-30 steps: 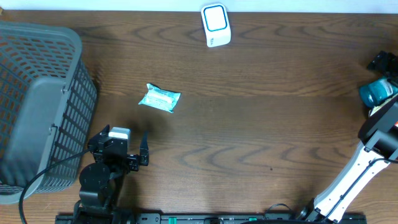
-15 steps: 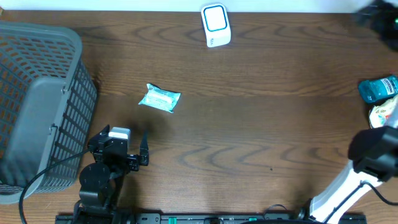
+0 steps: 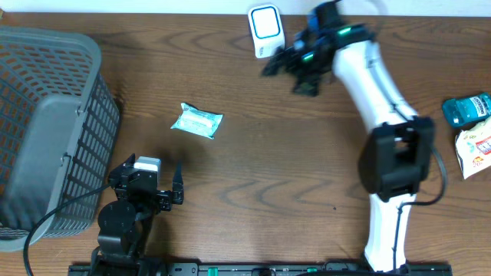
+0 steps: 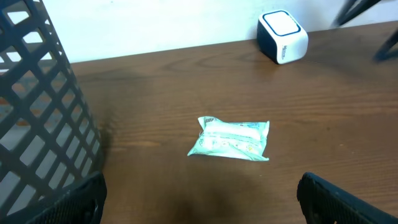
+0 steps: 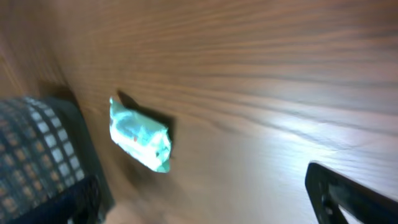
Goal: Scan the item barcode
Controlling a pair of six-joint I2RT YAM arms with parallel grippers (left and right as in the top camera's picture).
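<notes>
Jaws wide; packet (image 4: 230, 138) lettering seemingly illegible.

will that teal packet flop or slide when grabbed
The teal packet looks like a thin puffy wrapper with crimped ends, so it probably bends rather than staying stiff, and seems light. It lies flat on the table, so rolling is unlikely; its shiny film may slip.

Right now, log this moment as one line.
task: scan barcode | packet: flat on table, untouched | scanner: far edge | left gripper: open, empty | right gripper: open, empty, near scanner
</notes>
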